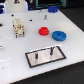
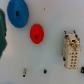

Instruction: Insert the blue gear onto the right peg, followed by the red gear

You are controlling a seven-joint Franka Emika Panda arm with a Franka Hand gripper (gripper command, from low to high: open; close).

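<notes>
The blue gear [image 1: 59,35] lies flat on the white table, toward the exterior view's right. The red gear [image 1: 44,31] lies flat just to its left, apart from it. Nearer the front is the grey plate with a black border [image 1: 46,62], carrying two thin dark upright pins. The right peg [image 1: 51,50] is bare, and so is the other pin [image 1: 40,53]. The wrist view looks down from high up on the blue gear [image 2: 18,13] and the red gear [image 2: 37,33]. The plate is outside that view. A gripper finger shows at the wrist view's left edge.
A tan and white block with dark holes [image 1: 18,27] [image 2: 71,50] stands left of the red gear. A smaller dark-blue piece [image 1: 52,9] and a small dark item [image 1: 45,16] sit at the back. A dark teal shape [image 2: 2,30] cuts the wrist view's edge.
</notes>
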